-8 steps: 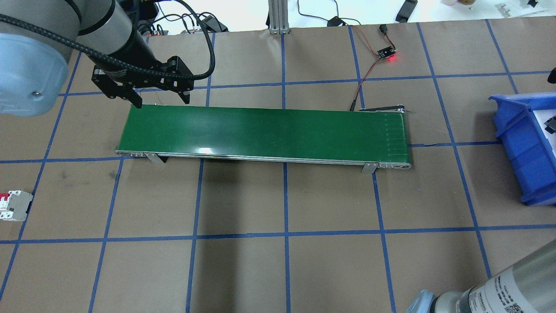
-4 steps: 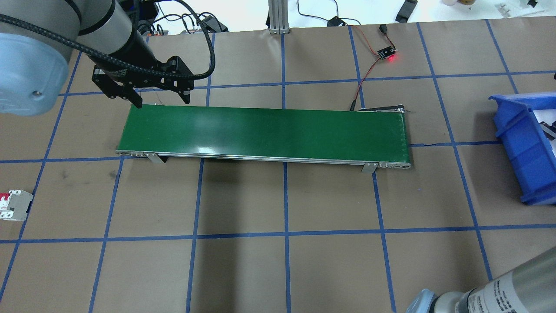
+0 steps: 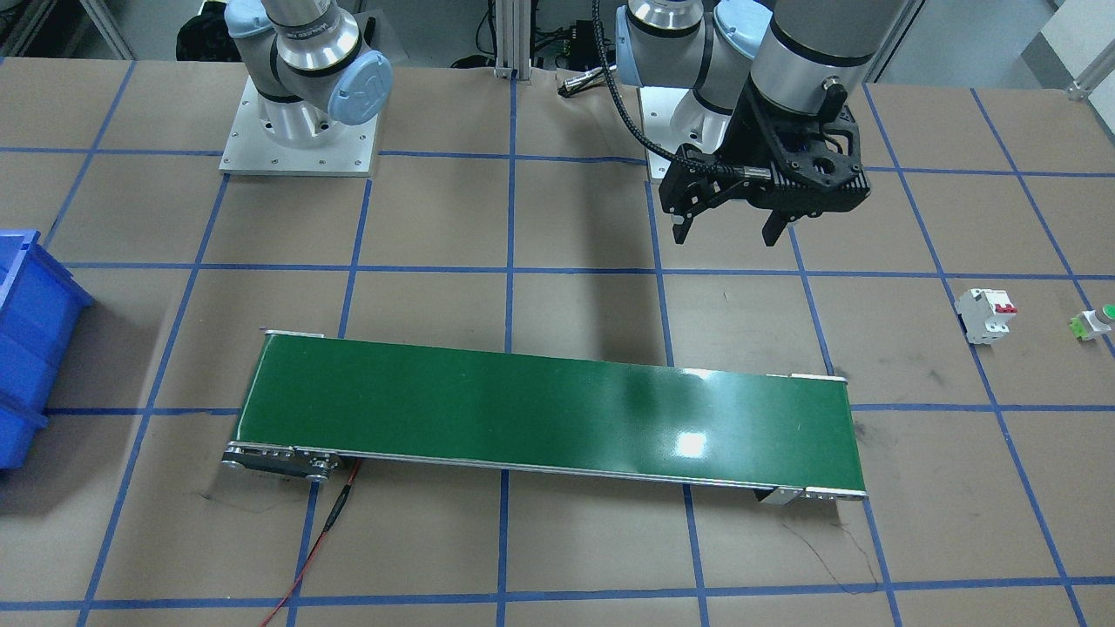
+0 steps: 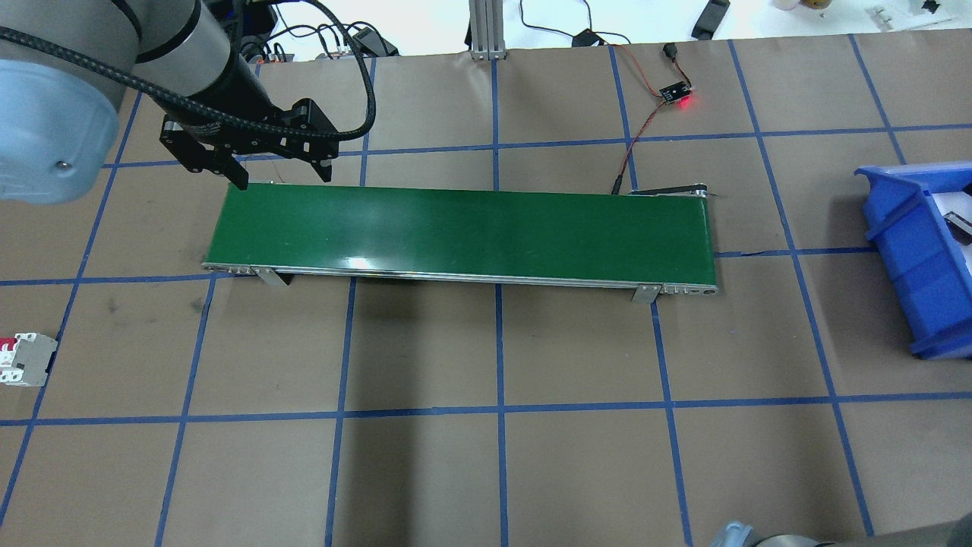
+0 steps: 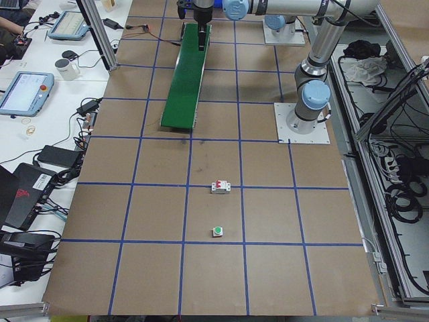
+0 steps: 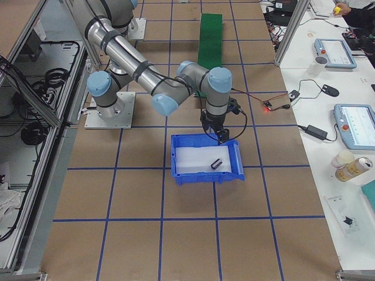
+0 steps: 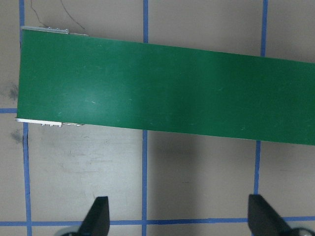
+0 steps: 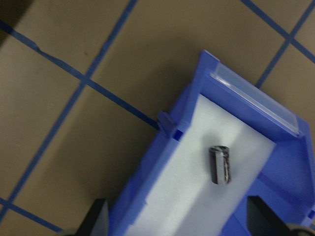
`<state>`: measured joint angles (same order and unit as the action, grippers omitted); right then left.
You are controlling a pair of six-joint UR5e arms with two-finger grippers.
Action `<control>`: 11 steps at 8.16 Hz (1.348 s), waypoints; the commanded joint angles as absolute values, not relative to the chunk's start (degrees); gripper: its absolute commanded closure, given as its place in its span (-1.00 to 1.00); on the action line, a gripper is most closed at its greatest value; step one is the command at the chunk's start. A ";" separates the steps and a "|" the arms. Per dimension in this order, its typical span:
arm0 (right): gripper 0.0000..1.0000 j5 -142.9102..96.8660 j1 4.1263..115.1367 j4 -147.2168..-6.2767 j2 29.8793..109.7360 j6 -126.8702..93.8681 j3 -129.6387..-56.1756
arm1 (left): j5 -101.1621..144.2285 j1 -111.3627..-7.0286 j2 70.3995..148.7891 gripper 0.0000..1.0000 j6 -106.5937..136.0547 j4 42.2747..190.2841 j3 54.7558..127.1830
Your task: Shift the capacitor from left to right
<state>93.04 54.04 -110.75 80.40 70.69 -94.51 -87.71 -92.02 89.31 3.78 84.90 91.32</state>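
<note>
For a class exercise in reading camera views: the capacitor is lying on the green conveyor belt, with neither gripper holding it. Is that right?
No. The capacitor is not on the green conveyor belt but on the white liner inside the blue bin, as the right wrist-mounted view shows. The rest stands.

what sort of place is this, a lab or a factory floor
Most likely a robotics lab cell: a paper-covered table with a blue tape grid, a small green conveyor, and teach pendants on a side bench.

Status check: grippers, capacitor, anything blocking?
Left gripper open, empty, beside conveyor. Right gripper open above blue bin. Capacitor lying on its side in bin, ungripped. Nothing blocking.
</note>
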 commanded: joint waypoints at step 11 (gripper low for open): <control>-1.00 88.94 95.80 -96.07 89.82 7.47 -91.67 | -87.71 -92.02 89.30 -1.00 3.78 84.90 91.32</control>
<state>88.59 95.71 -96.18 89.97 7.71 -91.68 -87.71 -92.02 89.31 3.78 84.90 91.32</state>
